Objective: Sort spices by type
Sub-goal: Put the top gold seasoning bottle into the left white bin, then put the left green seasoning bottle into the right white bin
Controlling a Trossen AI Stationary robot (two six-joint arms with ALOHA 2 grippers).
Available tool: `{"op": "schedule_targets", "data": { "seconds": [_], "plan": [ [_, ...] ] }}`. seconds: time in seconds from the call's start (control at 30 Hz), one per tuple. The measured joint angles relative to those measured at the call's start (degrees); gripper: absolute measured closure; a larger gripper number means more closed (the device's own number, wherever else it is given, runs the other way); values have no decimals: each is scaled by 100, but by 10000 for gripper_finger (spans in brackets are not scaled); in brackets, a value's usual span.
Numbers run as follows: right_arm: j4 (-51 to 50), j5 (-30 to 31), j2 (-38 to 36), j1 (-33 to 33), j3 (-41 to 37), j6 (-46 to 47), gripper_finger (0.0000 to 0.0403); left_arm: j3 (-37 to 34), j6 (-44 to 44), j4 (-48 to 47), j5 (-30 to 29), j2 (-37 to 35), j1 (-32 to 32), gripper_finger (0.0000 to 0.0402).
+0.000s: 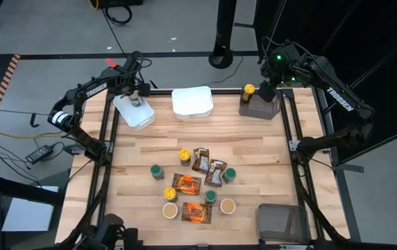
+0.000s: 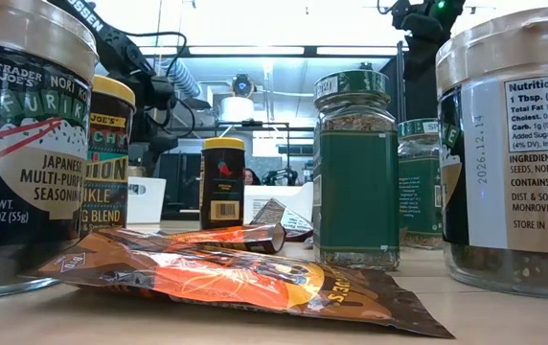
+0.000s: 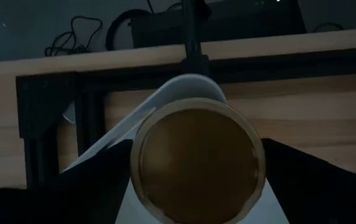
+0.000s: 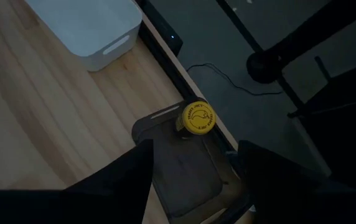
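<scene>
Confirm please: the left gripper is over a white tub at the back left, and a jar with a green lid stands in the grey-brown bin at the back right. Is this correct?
One detail is wrong. The jar in the grey-brown bin at the back right has a yellow lid, not green; the right wrist view shows it plainly. The rest holds: the left gripper is over the white tub at the back left.

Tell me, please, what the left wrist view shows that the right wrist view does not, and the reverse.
Only the left wrist view shows a tan-lidded jar seen from above, between the left gripper's dark fingers, over a white tub. Only the right wrist view shows a yellow-lidded jar sitting in a grey-brown bin, with another white tub farther along the table and the right gripper above the bin. Both show the wooden table and its black frame.
</scene>
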Motion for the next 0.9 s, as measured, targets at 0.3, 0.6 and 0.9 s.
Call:
{"op": "schedule_targets", "data": {
  "seconds": [0.3,0.6,0.9],
  "plan": [
    [-4,-13,0,0,0,-16,160,6,406,98,-225,-397,-2,48],
    [11,-14,0,0,0,-16,161,195,1450,-18,677,-1261,-193,48],
    [20,-16,0,0,0,16,161,376,2359,-252,2548,-2255,-1261,49]
  ]
}}
